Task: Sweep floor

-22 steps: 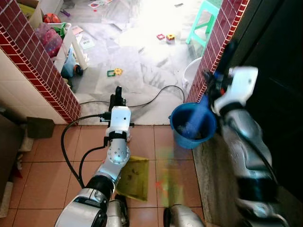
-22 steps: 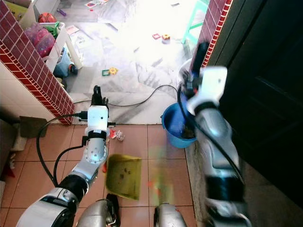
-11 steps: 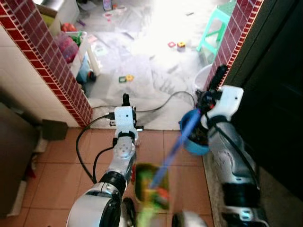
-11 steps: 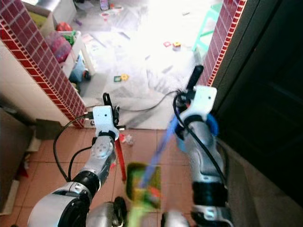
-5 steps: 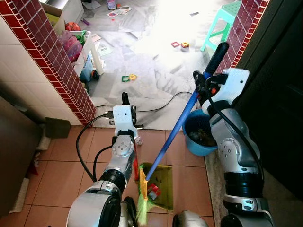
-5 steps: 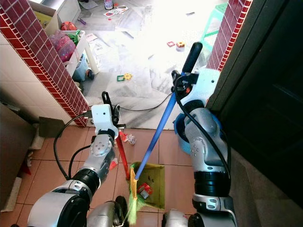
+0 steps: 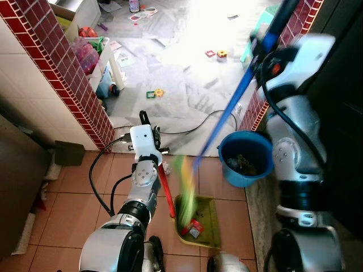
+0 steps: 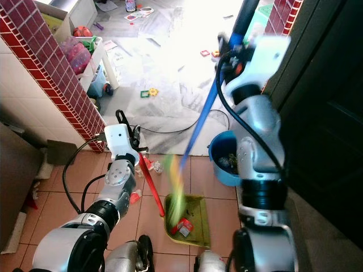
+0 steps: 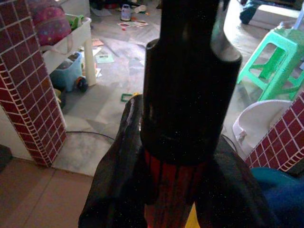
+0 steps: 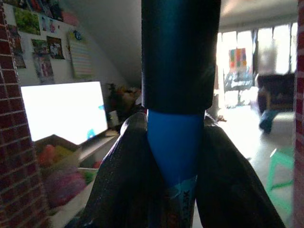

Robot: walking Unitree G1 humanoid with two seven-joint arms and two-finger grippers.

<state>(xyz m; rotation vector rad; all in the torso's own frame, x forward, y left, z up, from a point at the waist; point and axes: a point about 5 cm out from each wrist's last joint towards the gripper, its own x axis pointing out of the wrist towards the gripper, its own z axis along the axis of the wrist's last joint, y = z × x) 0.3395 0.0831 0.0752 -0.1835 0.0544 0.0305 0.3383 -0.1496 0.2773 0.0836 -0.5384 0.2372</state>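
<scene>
Item: broom [image 7: 227, 116], clamped in right gripper [image 10: 175, 142]; left gripper [image 9: 173, 190] pinching dustpan [image 7: 198, 221] handle — keep pan flat, tip slow w/ bucket [image 7: 245, 157] adj.

terracotta tile floor [image 7: 68, 209] meets sunlit grey floor [image 7: 176, 62] between red brick-tiled walls [image 7: 62, 73].

We see the dustpan [image 7: 199, 222] on the floor directly before the robot, scraps [image 7: 194, 228] lying in it. The bucket [image 7: 246, 157] stands to its right, against the brick pillar [image 7: 255, 107]. The broom [image 7: 227, 110] slants above the dustpan. A cable [image 7: 193, 126] runs behind; farther back stand a stool [image 7: 262, 22] and scattered toys [image 7: 153, 92].
</scene>
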